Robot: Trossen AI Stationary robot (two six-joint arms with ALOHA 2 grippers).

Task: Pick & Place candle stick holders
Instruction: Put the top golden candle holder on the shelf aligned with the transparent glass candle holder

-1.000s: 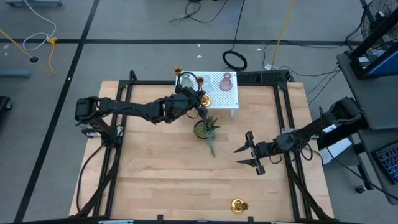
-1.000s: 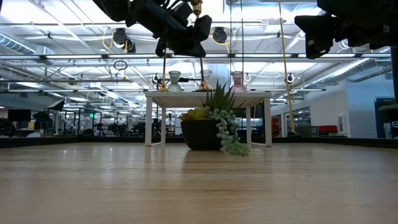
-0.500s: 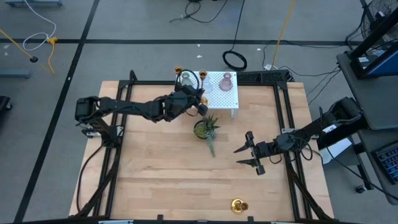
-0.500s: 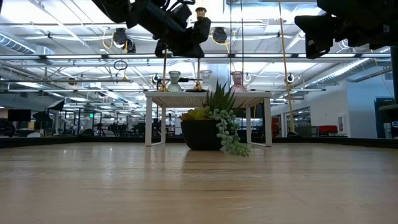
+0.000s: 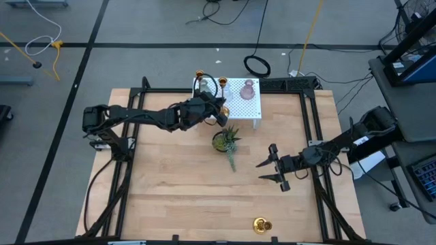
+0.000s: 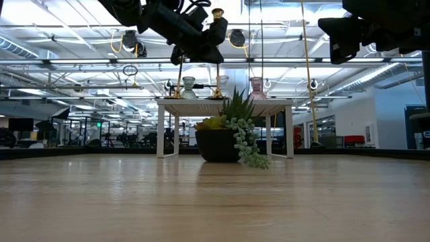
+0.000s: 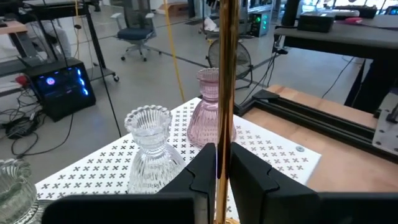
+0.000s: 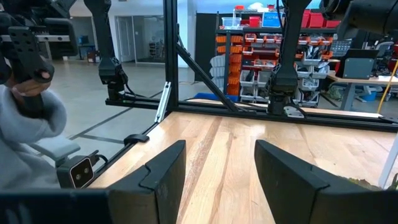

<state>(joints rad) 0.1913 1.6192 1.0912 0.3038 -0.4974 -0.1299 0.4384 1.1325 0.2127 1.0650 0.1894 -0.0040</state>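
Above the white stand [image 5: 246, 103], left tool [image 7: 216, 163] clamps a candlestick's stem [image 7: 225, 74] (cup cropped); right tool [image 5: 271, 171] is partly open.

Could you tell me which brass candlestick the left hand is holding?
The tall-stemmed candlestick clamped in the left hand above the white stand, not the one lying near the table's front edge.

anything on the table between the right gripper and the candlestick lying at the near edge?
No. In the high view, only bare wood lies between the right gripper and the candle stick holder at the table's near edge.

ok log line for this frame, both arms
left gripper: shut on candle stick holder, over white stand | right gripper: open, idle over table | one holder lies near front edge
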